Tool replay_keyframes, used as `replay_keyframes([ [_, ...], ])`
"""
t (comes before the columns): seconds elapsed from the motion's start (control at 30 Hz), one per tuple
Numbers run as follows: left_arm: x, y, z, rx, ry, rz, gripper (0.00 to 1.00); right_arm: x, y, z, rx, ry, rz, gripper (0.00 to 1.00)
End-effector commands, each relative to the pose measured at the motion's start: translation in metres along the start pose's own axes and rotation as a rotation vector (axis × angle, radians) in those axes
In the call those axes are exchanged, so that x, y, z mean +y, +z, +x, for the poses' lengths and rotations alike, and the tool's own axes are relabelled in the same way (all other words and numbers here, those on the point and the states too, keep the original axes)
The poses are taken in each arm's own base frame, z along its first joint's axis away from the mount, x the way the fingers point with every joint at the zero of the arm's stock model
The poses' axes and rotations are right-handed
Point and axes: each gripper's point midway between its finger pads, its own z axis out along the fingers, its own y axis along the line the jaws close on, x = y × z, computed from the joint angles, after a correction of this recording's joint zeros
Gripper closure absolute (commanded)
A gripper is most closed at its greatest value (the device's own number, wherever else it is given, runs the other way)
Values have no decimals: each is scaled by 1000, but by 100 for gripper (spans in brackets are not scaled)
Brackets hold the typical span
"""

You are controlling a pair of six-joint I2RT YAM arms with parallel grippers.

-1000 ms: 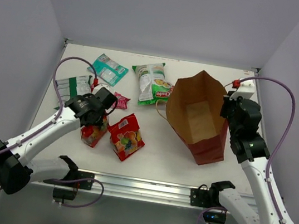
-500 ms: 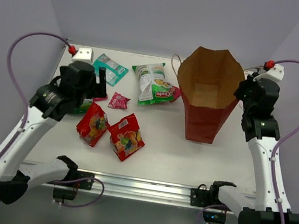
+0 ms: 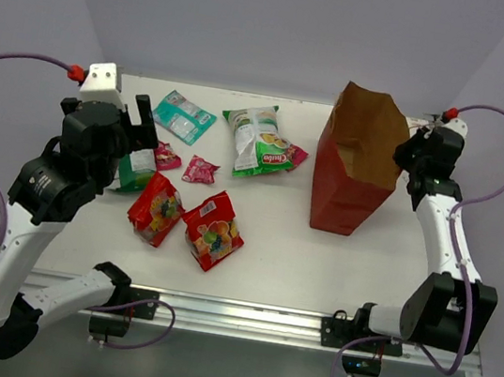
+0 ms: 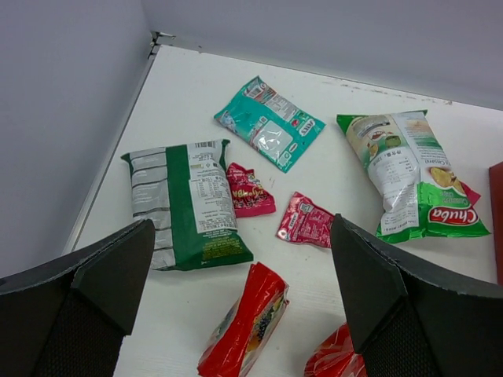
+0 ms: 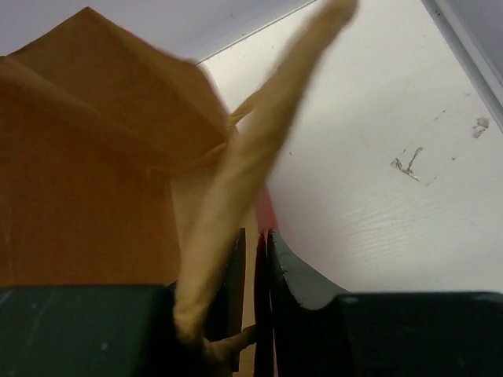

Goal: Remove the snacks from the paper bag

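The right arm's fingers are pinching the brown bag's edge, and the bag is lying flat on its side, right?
Not quite. The right arm's fingers do pinch the edge of the brown bag, but the bag is standing upright, not lying flat. The top view shows it.

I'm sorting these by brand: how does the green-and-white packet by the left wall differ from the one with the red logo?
The packet by the left wall is dark green with a grey-white striped panel; the logo packet is paler, turning bright green at one end. The first shows a barcode and dense small print; the second shows a red logo and a food picture. Both lie flat and loose on the table.
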Motion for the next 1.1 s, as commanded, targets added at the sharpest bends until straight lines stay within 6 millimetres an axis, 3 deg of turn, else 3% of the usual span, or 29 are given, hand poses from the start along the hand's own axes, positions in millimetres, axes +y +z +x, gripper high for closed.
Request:
replay_keyframes([
  [0.0,6,0,-13,-55,-1,-23,0,15,5,2,24,6,-94,78],
  [0.1,4,-5,-17,-66,-12,-1,0,13,-5,-5,40,0,-63,50],
  [0.13,5,-7,-19,-71,-11,2,0,15,-11,-15,20,-4,-56,42],
  [0.2,8,-12,-26,-84,-15,-1,0,14,-31,-31,-21,-28,-35,23],
  [0.33,10,-19,-34,-99,-16,8,0,19,-80,-71,-113,-52,-22,1],
  [0.53,8,-26,-44,-111,-15,41,0,29,-162,-106,-205,-94,-47,1],
  [0.6,11,-36,-56,-135,-26,52,0,31,-186,-110,-232,-104,-59,1],
  [0.63,10,-40,-59,-142,-8,69,0,35,-214,-120,-292,-105,-81,1],
  [0.7,14,-57,-77,-189,-14,101,0,34,-242,-124,-337,-112,-87,1],
  [0.73,18,-63,-83,-205,-17,99,0,33,-270,-129,-402,-111,-98,1],
  [0.83,35,-90,-99,-265,-48,104,0,32,-307,-130,-515,-94,-130,1],
  [0.87,43,-101,-103,-293,-62,111,0,36,-338,-129,-590,-104,-184,1],
  [1.0,63,-123,-105,-372,-89,109,0,38,-396,-132,-741,-134,-270,1],
  [1.07,70,-132,-104,-402,-114,113,0,37,-409,-131,-774,-157,-293,1],
])
